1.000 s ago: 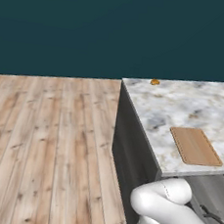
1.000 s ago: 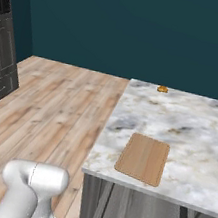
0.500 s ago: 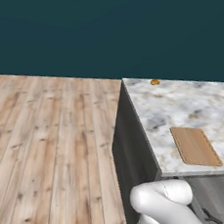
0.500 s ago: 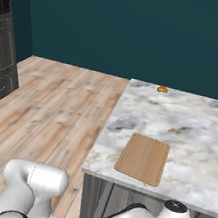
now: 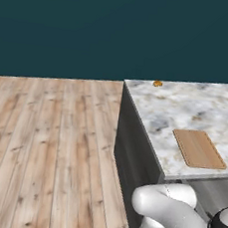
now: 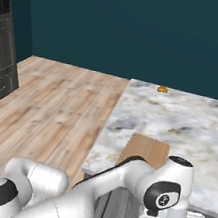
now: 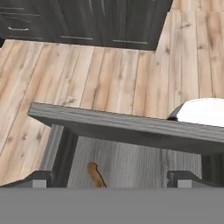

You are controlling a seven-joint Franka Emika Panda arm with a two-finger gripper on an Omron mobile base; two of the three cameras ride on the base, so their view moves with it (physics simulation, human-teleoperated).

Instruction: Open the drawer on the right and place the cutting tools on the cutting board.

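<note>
Since earlier frame, arm rises in front of counter; wrist now overlaps cutting board (image 6: 147, 148) near edge. Drawer (image 7: 131, 131) stands pulled open below, brown-handled tool (image 7: 95, 175) on its floor. Gripper (image 7: 111, 179) above drawer interior, fingers wide apart, holding nothing. Small orange object (image 5: 158, 83) at counter's far edge.
</note>
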